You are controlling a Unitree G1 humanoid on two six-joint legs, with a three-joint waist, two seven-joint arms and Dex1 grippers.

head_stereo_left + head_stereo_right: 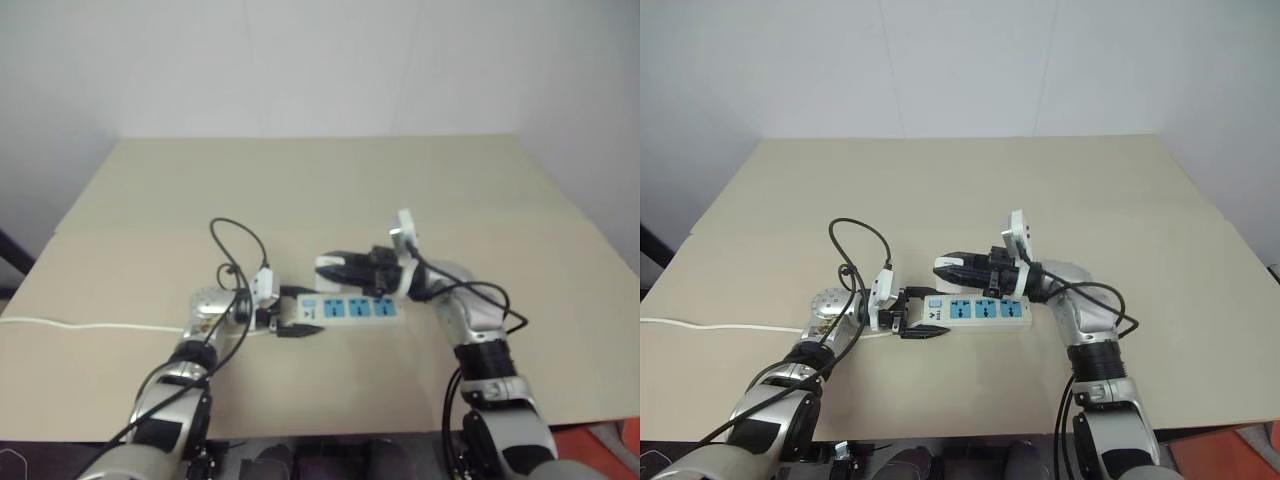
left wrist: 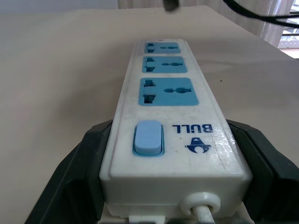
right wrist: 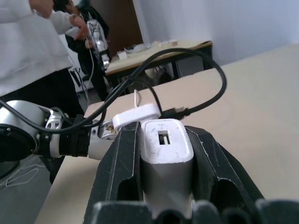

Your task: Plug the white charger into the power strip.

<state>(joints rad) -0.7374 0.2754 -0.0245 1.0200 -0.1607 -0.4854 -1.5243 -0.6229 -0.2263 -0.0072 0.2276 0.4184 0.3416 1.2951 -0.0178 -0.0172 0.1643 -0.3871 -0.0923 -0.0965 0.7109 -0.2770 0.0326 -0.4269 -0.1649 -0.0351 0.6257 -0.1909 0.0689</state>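
White rounded plastic charger (image 3: 166, 151), judged light, rigid and slippery, is clamped sidewise in the right gripper (image 3: 163, 140); the long white power strip (image 2: 170, 126) is pinned at its switch end by the closed left gripper (image 1: 923, 327).

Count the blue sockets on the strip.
3, in a row along the strip: one next to the switch, one in the middle, one at the far end. All are empty; none looks hidden.
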